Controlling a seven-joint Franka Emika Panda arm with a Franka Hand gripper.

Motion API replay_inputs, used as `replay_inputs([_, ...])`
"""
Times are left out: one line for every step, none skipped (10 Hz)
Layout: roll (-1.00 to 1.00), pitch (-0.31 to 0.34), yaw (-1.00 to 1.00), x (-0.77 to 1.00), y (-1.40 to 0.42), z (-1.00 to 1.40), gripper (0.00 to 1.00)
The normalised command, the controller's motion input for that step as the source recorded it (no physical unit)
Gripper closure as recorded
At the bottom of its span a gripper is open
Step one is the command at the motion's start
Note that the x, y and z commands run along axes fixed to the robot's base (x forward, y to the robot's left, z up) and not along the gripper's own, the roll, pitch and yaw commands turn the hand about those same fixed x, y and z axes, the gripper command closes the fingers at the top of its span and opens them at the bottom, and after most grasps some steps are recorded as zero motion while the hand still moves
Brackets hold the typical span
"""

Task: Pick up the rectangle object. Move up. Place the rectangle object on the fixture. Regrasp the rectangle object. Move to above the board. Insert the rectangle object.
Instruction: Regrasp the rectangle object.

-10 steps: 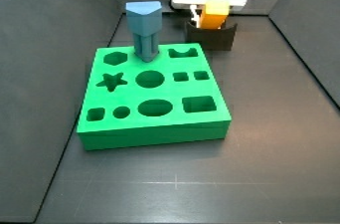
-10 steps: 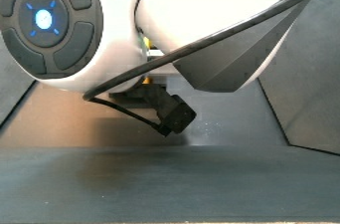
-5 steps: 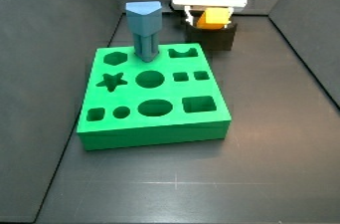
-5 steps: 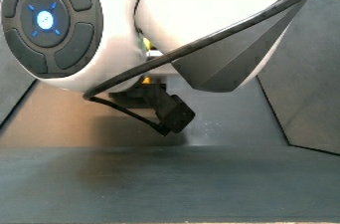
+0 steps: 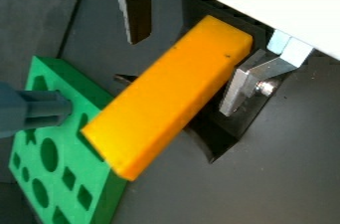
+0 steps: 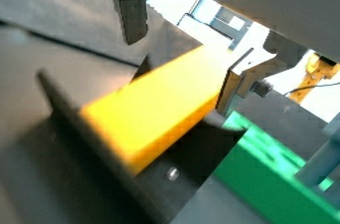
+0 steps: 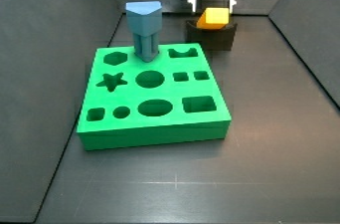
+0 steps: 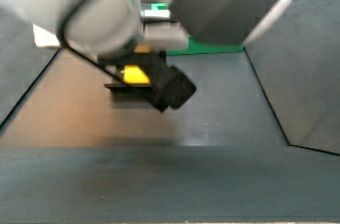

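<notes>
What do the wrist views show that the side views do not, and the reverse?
Only the wrist views show the open gripper up close: one finger stands clear of the rectangle object. Only a side view shows the whole board with the blue peg standing in it. Both show the rectangle object resting on the fixture.

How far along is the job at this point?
Done: the orange-yellow rectangular block rests on the dark fixture. In hand: the gripper hovers open above it, fingers apart and clear of the block, so the regrasp is pending. Left: carrying it over the green board and inserting it.
</notes>
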Motion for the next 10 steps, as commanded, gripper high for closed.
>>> replay_inputs([0.02,0.008,0.02,-0.04,0.00,0.65,0.00])
replay_inputs([0.02,0.014,0.02,-0.04,0.01,0.46,0.00])
replay_inputs([0.01,0.019,0.02,-0.03,0.01,0.26,0.00])
replay_inputs([1.00,0.053,0.03,-0.01,-1.00,0.94,0.00])
replay_inputs([1.00,0.052,0.03,0.00,-1.00,0.91,0.00])
replay_inputs([1.00,0.045,0.03,-0.03,-1.00,0.89,0.00])
replay_inputs([1.00,0.037,0.03,-0.05,-1.00,0.87,0.00])
replay_inputs([1.00,0.034,0.03,-0.06,-1.00,0.82,0.00])
replay_inputs([1.00,0.033,0.03,-0.05,-1.00,0.73,0.00])
replay_inputs([1.00,0.033,0.03,-0.04,-0.97,0.61,0.00])
